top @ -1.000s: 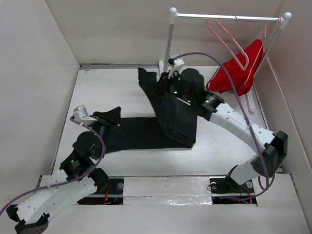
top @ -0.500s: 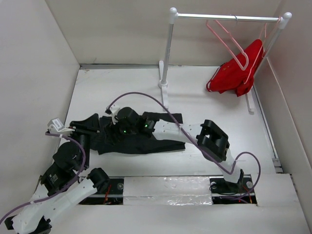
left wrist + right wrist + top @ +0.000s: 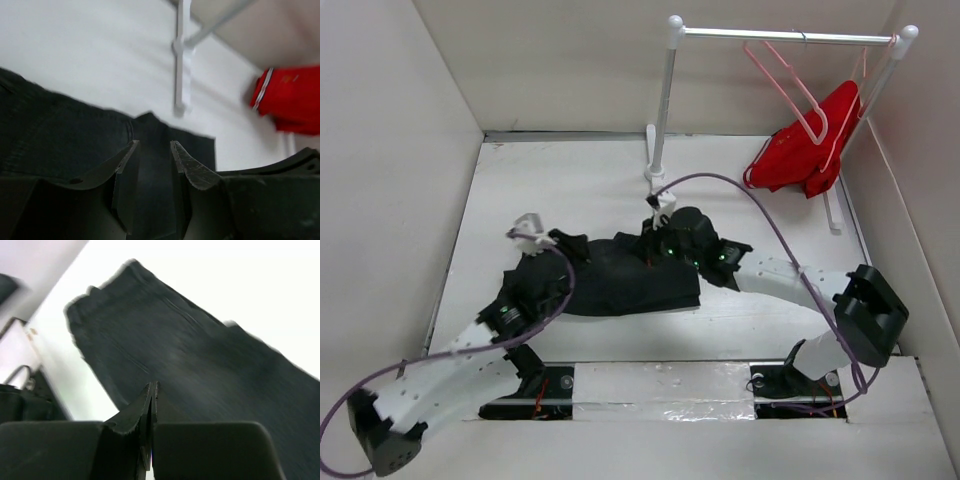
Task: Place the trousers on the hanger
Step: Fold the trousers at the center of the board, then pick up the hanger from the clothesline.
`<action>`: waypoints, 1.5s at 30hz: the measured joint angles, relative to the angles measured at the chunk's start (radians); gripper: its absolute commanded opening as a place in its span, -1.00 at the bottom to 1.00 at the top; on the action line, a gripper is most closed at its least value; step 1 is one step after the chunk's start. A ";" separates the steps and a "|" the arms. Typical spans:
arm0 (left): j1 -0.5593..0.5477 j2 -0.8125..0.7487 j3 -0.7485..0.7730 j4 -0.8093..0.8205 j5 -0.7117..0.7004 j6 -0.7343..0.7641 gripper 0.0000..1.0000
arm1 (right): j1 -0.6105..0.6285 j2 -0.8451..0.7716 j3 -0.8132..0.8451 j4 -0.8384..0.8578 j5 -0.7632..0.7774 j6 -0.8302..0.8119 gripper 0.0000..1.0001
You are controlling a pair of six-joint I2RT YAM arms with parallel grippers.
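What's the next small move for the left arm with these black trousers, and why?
Probably lower the left gripper and close it on the cloth. Its fingers stand apart with the trousers well below the empty gap, while the right gripper is shut above the fabric, apparently holding nothing. The trousers lie bunched on the table and the hanger hangs bare on the rail, so a grip comes first.

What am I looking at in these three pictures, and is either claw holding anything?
Two robot arms are bolted at the near edge of a table. One picture looks down from above. The other two come from a camera on each wrist.

Black trousers lie crumpled on the table, with both arms reaching over them. The left gripper has its fingers apart over the cloth. The right gripper is pressed shut, with nothing visible between its fingers.

At the back, an empty pink hanger hangs on a rack beside a red garment.
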 measured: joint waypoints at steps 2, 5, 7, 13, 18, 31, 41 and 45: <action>0.000 0.131 -0.033 0.075 0.075 0.001 -0.44 | -0.021 -0.035 -0.100 0.018 0.009 0.010 -1.00; 0.000 0.334 -0.063 0.178 0.180 0.005 -0.44 | -0.054 -0.065 -0.254 0.035 0.021 0.029 -1.00; 0.002 0.452 -0.064 0.239 0.226 0.005 -0.44 | -0.083 -0.078 -0.348 0.039 0.029 0.043 -1.00; 0.071 0.649 -0.076 0.389 0.286 0.004 -0.43 | -0.175 -0.137 -0.531 0.084 0.047 0.090 -1.00; 0.230 0.678 -0.138 0.492 0.329 -0.001 -0.43 | -0.190 -0.188 -0.599 0.143 0.057 0.128 -1.00; 0.297 0.580 -0.210 0.588 0.418 0.030 -0.55 | -0.190 -0.439 -0.470 -0.080 0.140 0.089 -1.00; 0.100 0.471 -0.105 0.635 0.466 0.158 -1.00 | -0.591 -0.492 0.151 -0.182 0.132 -0.132 -1.00; 0.017 0.557 -0.029 0.665 0.469 0.237 -1.00 | -0.744 -0.403 0.369 -0.209 0.074 -0.173 -0.15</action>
